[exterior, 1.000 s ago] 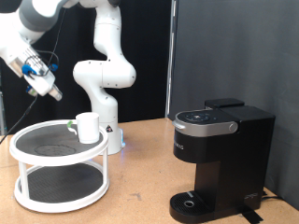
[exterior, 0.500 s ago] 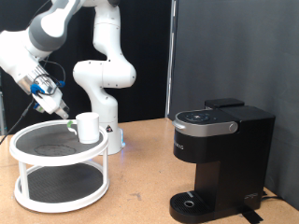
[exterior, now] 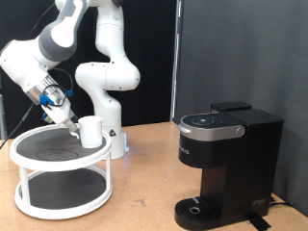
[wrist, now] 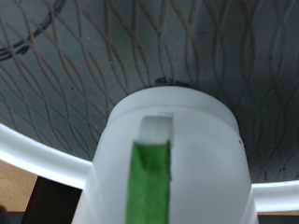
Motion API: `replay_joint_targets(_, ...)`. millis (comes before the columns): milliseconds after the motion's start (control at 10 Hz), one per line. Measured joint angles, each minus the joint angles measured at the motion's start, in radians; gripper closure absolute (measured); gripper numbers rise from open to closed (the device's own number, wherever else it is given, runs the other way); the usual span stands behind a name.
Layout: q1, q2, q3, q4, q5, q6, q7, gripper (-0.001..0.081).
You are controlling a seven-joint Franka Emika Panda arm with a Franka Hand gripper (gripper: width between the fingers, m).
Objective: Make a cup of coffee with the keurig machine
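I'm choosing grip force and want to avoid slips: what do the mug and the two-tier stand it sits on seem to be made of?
The white mug looks like glazed ceramic: smooth, opaque, soft sheen; green tape runs down its handle. The stand seems to have white rims, plastic or coated metal, around dark mesh shelves showing a wavy wire pattern.

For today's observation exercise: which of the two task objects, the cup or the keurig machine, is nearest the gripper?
The cup, white, on the two-tier rack's top shelf, sits right beside the gripper. The black keurig machine stands far off at the exterior view's right.
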Motion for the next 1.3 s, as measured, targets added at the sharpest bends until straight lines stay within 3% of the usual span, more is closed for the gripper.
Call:
replay_joint_targets(200, 0.000, 0.002, 0.000, -0.007, 0.000, 0.010, 0.000, 0.0072)
replay_joint_targets(400, 0.000, 0.008, 0.000, -0.008, 0.000, 0.014, 0.000, 0.0337)
replay_joint_targets(500, 0.000, 0.014, 0.000, -0.008, 0.000, 0.016, 0.001, 0.0337)
replay_joint_targets(600, 0.000, 0.018, 0.000, -0.008, 0.001, 0.018, 0.001, 0.0483)
replay_joint_targets(700, 0.000, 0.021, 0.000, -0.008, 0.001, 0.021, 0.003, 0.0483)
replay_joint_targets(800, 0.000, 0.023, 0.000, -0.008, 0.002, 0.026, 0.005, 0.0660)
replay_joint_targets(900, -0.001, 0.023, 0.000, -0.008, 0.003, 0.028, 0.010, 0.0773)
replay_joint_targets(1100, -0.007, 0.019, -0.004, 0.004, 0.011, 0.007, 0.041, 0.0798)
replay_joint_targets(1300, -0.018, -0.002, -0.021, 0.043, 0.019, -0.078, 0.055, 0.0801)
